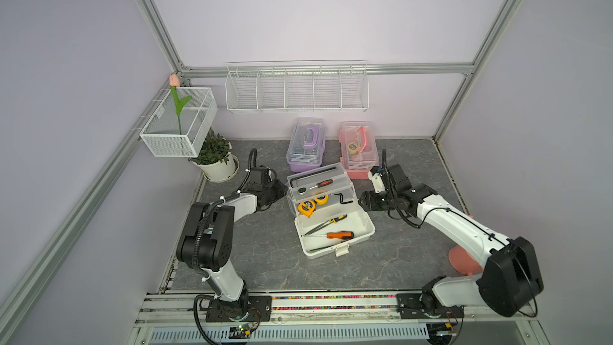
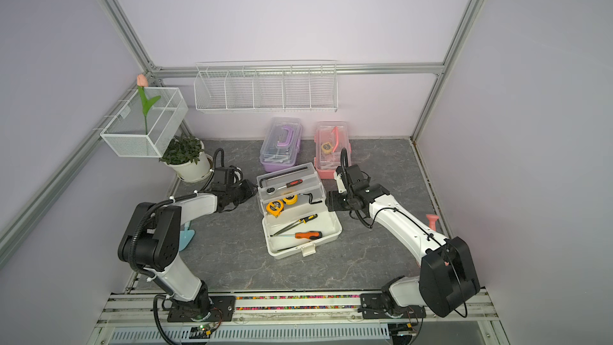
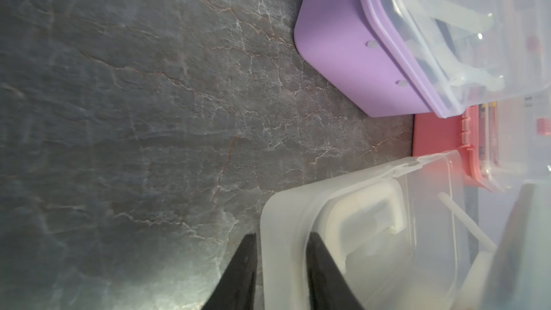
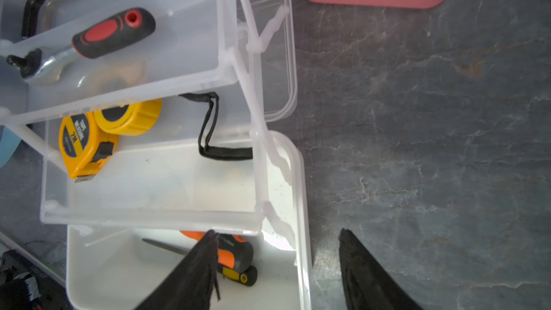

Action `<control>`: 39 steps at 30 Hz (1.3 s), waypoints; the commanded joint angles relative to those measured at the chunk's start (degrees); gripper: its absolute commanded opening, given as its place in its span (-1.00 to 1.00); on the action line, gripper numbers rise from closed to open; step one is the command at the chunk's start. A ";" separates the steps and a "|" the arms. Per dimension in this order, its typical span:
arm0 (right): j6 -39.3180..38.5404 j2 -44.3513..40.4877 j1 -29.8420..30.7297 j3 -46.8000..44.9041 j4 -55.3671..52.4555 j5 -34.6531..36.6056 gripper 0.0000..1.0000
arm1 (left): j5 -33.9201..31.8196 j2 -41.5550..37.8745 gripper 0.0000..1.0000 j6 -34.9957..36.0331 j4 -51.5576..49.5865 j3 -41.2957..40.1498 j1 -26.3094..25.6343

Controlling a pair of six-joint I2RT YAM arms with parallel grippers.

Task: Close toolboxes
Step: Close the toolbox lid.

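Left gripper point(image 3: 281, 237): black fingers narrow, set either side of the rim of the frosted clear plastic lid point(image 3: 277, 213) of the open box. Whether they press it cannot be told, and in both top views the fingertips are hidden behind the trays. Small rectangular purple plastic toolbox with clear lid point(image 1: 306, 147): at the back of the grey stone-patterned table point(image 1: 265, 260), lid down, judged closed; its catch is too small to read. Large rectangular white plastic toolbox point(image 1: 335, 230): centre of the table, open, clear inner trays point(image 1: 316, 182) fanned up and back, tools exposed in the base, white front clasp point(image 1: 343, 249) undone. It is judged the one box left to shut. Small rectangular pink plastic toolbox with clear lid point(image 1: 359, 151): at the back, just right of the purple one, lid down, handle raised; catch not made out. Right gripper point(image 4: 277, 231): fingers wide apart, holding nothing, astride the white base's side wall.
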 commanded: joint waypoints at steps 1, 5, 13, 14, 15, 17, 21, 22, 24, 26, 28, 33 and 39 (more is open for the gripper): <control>1.53 1.30 -2.01 1.31 4.86 -0.45 0.38 | -1.76 1.77 -0.41 2.30 -2.16 2.20 -1.03; 3.20 1.86 -4.38 -0.17 9.44 -5.97 0.41 | -4.04 3.61 -0.55 3.83 -3.79 4.50 -2.70; 1.53 1.93 -4.76 0.06 9.20 -4.39 0.77 | -6.46 6.38 -0.67 5.57 -1.77 6.26 -3.01; 1.06 2.30 -4.81 0.37 8.85 -4.38 0.77 | -6.57 6.56 -0.78 5.77 -1.82 6.59 -3.02; 0.78 2.68 -4.77 0.48 8.82 -4.16 0.77 | -6.57 6.65 -0.94 6.18 -1.73 6.84 -3.07; -0.02 2.91 -4.85 0.17 10.09 -4.41 0.77 | -6.74 6.43 -1.00 6.63 -1.65 7.38 -3.19; -1.64 2.58 -4.79 -0.56 13.52 -3.73 0.77 | -8.65 4.51 -1.00 8.06 -2.05 8.44 -4.29; -1.94 2.49 -4.90 -0.49 14.13 -3.25 0.77 | -9.08 3.75 -1.00 8.33 -1.96 8.45 -4.60; -2.75 2.21 -5.09 -0.47 15.37 -2.98 0.77 | -10.12 1.77 -1.00 8.70 -0.66 7.59 -5.26; -3.22 1.87 -5.52 -0.47 16.27 -3.05 0.77 | -12.26 -0.93 -1.00 8.94 2.12 5.46 -6.19; -3.40 1.65 -6.40 -0.40 17.09 -4.05 0.77 | -14.36 -3.89 -1.00 9.56 4.88 3.23 -6.99; -3.68 1.41 -7.79 -0.10 18.72 -6.56 0.77 | -15.99 -11.66 -1.00 11.19 11.67 -1.54 -8.02; -4.24 -0.08 -7.87 -0.07 21.91 -9.89 0.77 | -18.75 -19.32 -1.00 15.09 16.61 -5.65 -11.11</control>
